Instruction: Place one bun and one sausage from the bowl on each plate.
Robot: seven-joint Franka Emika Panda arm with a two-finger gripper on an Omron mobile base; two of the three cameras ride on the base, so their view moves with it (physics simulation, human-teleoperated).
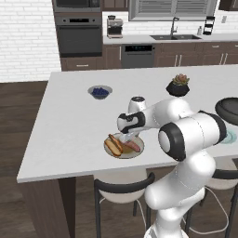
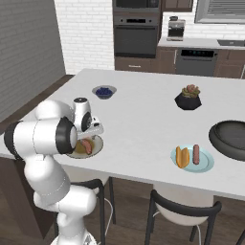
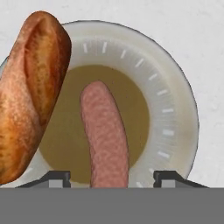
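My gripper (image 3: 111, 179) hangs low over the grey-rimmed plate (image 3: 168, 94) at the island's near edge, jaws open. A reddish-brown sausage (image 3: 105, 131) lies on the plate's brownish centre between the spread fingertips (image 3: 59, 178), with a gap on each side. An orange-tan bun (image 3: 33, 92) rests beside it across the plate's rim. From the base, the gripper (image 1: 125, 138) stands above this bun (image 1: 112, 145) and sausage (image 1: 133, 146). The light blue plate (image 2: 208, 162) carries another bun (image 2: 182, 157) and sausage (image 2: 196, 154). The dark bowl (image 2: 232, 139) sits to its right.
A small grey bowl of blue berries (image 1: 100, 91) and a black plant pot (image 1: 178, 86) stand farther back on the white island. Black-framed stools (image 1: 123, 186) are tucked under the near edge, right below the grey-rimmed plate (image 1: 125, 157).
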